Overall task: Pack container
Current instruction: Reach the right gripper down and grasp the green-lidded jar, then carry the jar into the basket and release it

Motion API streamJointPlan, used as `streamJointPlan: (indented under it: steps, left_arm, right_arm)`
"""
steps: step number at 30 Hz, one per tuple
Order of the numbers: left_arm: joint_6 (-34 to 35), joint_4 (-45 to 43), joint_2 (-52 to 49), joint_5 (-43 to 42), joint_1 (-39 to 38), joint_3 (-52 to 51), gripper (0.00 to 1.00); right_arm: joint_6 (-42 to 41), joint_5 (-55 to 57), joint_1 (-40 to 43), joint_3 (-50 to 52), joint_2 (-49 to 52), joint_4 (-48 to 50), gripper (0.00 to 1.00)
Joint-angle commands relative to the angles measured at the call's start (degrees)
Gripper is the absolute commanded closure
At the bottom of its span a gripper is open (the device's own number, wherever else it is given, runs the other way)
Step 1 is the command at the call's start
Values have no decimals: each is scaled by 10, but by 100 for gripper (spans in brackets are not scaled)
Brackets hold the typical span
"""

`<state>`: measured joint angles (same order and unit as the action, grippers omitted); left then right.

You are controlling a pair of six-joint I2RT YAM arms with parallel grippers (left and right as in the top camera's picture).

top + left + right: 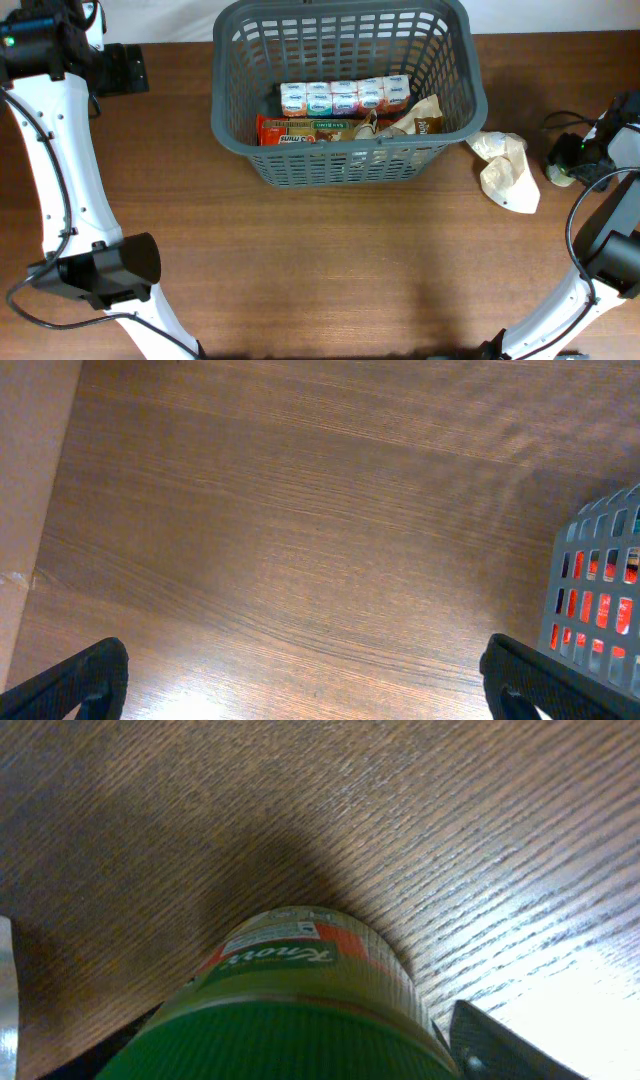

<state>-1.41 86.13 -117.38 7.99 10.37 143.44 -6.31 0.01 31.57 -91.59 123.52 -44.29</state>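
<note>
The dark grey basket (345, 147) stands at the back middle of the table. It holds a row of small white cups (342, 97), an orange-red snack packet (300, 130) and a brown bag (425, 115). My right gripper (572, 162) is at the table's right edge, open round a Knorr jar with a green lid (290, 970) that stands on the wood. My left gripper (125, 70) is open and empty at the far left. Its wrist view shows both fingers spread wide (310, 680) over bare wood, with the basket's corner (600, 590) at the right.
A crumpled cream paper bag (510, 170) lies on the table between the basket and my right gripper. The left arm and the right arm reach in from the front edge, inward of the corners.
</note>
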Motion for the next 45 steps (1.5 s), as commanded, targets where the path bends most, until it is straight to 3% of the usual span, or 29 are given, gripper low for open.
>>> streamJointPlan:
  steps: [1, 10, 23, 31, 35, 40, 45]
  left_arm:
    - [8, -2, 0, 2, 1, -2, 1]
    - [8, -2, 0, 2, 1, -2, 1]
    - [8, -2, 0, 2, 2, -2, 1]
    - [8, -2, 0, 2, 2, -2, 1]
    - [8, -2, 0, 2, 2, -2, 1]
    - [8, -2, 0, 2, 1, -2, 1]
    - [8, -2, 0, 2, 2, -2, 1]
  right_arm:
    - [-2, 7, 3, 7, 6, 2, 26]
    - [-2, 7, 3, 7, 6, -12, 36]
    - [-2, -13, 3, -39, -12, -104, 82]
    - [-2, -123, -2, -200, -70, -221, 96]
    - [-2, -173, -28, -325, -109, -295, 96]
    - [-2, -198, -103, -472, -152, -349, 96]
    - [1, -197, -248, -577, -183, -329, 96]
